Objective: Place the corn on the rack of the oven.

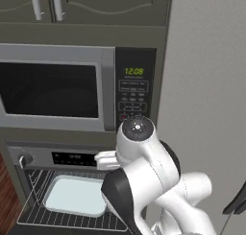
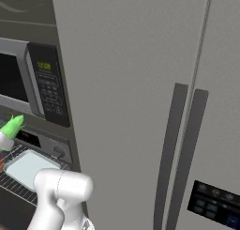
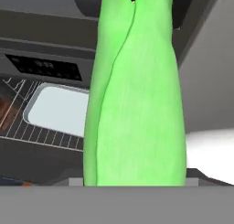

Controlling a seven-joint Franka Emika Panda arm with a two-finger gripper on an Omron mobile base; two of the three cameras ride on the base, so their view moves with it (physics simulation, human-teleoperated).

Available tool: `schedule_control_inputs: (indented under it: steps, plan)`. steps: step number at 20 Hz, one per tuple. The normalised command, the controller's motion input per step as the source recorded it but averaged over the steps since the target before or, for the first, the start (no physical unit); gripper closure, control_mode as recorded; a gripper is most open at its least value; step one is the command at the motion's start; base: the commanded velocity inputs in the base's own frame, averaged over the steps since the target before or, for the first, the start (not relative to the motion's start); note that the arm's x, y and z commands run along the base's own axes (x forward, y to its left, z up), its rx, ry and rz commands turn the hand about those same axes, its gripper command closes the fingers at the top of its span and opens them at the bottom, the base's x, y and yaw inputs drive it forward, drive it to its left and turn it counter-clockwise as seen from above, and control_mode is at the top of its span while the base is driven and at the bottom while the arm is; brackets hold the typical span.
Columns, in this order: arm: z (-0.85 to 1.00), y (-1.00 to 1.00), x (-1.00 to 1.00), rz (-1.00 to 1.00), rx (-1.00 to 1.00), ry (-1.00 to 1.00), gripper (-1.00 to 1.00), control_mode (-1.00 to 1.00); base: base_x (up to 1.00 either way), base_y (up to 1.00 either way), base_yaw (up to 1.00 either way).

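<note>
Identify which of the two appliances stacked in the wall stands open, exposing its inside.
The oven, the lower one: its wire rack and a pale tray lie exposed. The microwave above, with the green clock, has its dark door shut.

Kitchen: microwave (image 1: 57,88), wall oven (image 1: 53,158), fridge (image 2: 154,107), cabinets (image 1: 81,6).

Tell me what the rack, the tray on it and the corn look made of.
The rack: thin silvery wire grid, so bare metal by the look. The tray: pale, smooth, with rounded corners and a soft sheen, perhaps enamel or light metal; unclear. The corn: matte bright green husk with a seam along its length, looking leafy.
</note>
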Motion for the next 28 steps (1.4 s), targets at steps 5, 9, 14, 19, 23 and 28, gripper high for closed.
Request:
schedule_control_inputs:
  steps: [5,9,14,19,23,28]
  plan:
    - [-0.92,1.00,0.23,-0.07,0.12,-0.14,1.00,-1.00,0.00,0.00,0.00]
    - [-1.00,1.00,0.46,0.00,0.17,0.00,1.00,-1.00,0.00,0.00,0.00]
    - [-1.00,1.00,0.46,0.00,0.06,0.00,1.00,-1.00,0.00,0.00,0.00]
    - [-0.69,0.61,0.52,-0.04,-0.11,0.06,1.00,-1.00,0.00,0.00,0.00]
    - [-0.55,0.16,0.56,-0.04,-0.08,0.19,1.00,-1.00,0.00,0.00,0.00]
    - [-0.38,0.27,0.27,-0.07,-0.13,0.11,1.00,-1.00,0.00,0.00,0.00]
